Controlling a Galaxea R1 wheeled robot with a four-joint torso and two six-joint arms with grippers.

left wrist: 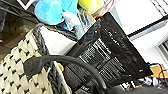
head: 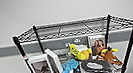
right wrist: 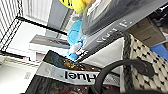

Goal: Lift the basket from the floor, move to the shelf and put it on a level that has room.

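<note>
The shelf (head: 77,50) takes up the middle of the head view, and its top level (head: 72,28) across the upper center looks bare, while the tier below at lower center is crammed with plush toys (head: 81,53) and boxes (head: 42,67). The basket (left wrist: 17,72) sits lower left in the left wrist view and lower right in the right wrist view, so it's up off the floor and right by that crowded tier. Both grippers are clamped, so I'd raise it level and clear the top rim first.

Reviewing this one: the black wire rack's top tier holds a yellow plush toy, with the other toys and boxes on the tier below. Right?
Not quite. The head view shows the black wire rack's top tier bare; the yellow plush toy sits on the tier below, with the other toys and boxes.
</note>
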